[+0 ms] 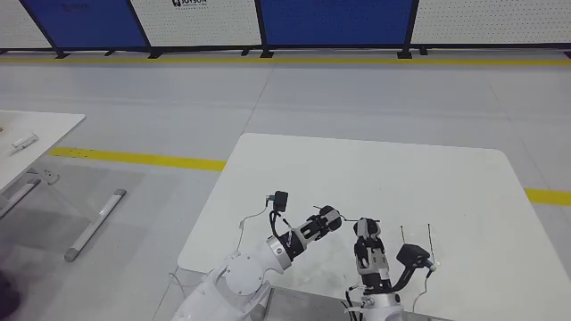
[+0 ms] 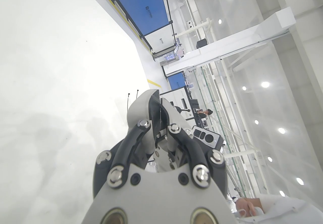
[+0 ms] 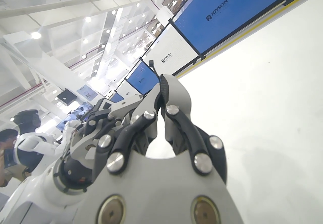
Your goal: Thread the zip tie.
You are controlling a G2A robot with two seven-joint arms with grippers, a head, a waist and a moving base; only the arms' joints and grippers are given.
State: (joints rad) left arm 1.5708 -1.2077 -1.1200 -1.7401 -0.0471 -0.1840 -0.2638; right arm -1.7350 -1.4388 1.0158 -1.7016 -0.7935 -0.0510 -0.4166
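My right gripper (image 3: 162,78) is shut on a black zip tie (image 3: 152,66), whose square head end sticks out past the fingertips. My left gripper (image 2: 159,95) is shut too, with a thin black strip of the tie pinched between its pads. In the top view both grippers hover close together over the near edge of the white table (image 1: 375,169), the left gripper (image 1: 332,218) beside the right gripper (image 1: 365,226). A thin line of the zip tie (image 1: 346,217) runs between them. How the tie bends between the grippers is too fine to make out.
Two spare zip ties (image 1: 401,234) (image 1: 430,234) lie side by side on the table just right of the right arm, also seen as spare ties (image 2: 128,100) from the left wrist. Beyond the table lie bare floor and a yellow line (image 1: 134,157).
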